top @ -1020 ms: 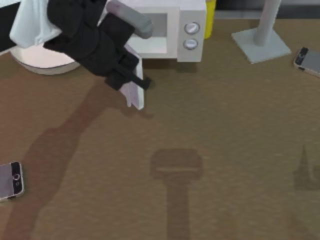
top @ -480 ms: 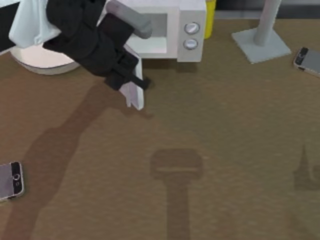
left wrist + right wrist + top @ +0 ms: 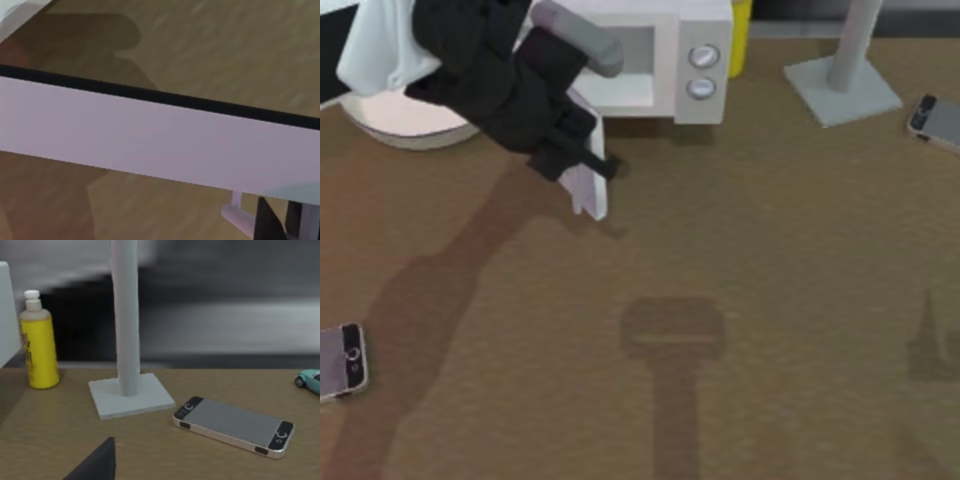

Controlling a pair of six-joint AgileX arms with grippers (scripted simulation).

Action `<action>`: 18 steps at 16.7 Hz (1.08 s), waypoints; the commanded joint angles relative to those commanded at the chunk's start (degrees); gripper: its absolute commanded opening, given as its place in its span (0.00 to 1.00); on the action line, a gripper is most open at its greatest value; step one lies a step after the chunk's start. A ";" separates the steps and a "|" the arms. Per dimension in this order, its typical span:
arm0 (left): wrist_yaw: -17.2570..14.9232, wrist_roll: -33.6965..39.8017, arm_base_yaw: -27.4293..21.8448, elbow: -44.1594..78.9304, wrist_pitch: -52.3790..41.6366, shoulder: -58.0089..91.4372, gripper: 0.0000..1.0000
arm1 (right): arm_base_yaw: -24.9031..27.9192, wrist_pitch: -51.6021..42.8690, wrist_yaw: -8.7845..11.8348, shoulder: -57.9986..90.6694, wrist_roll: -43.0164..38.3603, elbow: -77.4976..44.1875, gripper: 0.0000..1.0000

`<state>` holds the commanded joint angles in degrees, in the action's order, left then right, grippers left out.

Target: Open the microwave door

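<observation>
I am reaching my left pincer [image 3: 588, 160] down in front of the microwave [image 3: 660, 55], which is standing just behind and to the right of the pincer at the far edge of the surface [image 3: 740, 300]. The microwave door [image 3: 588, 180] is swung well out toward me, standing edge-on under the pincer, and its cavity is showing open behind it. My pincer is sitting right against the free edge of the door, though I cannot tell whether its fingers are clamped on that edge or standing apart. In my left wrist view the door's pale face [image 3: 150, 140] with its dark edge is filling the middle of the picture. The two round grey knobs [image 3: 702, 72] are lying to the right of the pincer on the side panel. A round bowl [image 3: 405, 120] is resting to the left of the pincer, partly under my arm. A phone [image 3: 342, 362] is lying well apart, near the left edge. My right arm is parked out of the top view; its wrist view is showing a yellow bottle [image 3: 39, 347], a grey post on a square base [image 3: 130, 365], another phone [image 3: 234, 426] and a small teal toy car [image 3: 309, 379].
</observation>
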<state>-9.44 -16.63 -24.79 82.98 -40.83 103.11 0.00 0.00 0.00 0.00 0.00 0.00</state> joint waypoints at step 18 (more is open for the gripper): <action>-5.37 -10.30 3.98 -2.33 -2.00 -2.14 0.00 | 0.00 0.00 0.00 0.00 0.00 0.00 1.00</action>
<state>-14.80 -26.93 -20.81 80.65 -42.83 100.97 0.00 0.00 0.00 0.00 0.00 0.00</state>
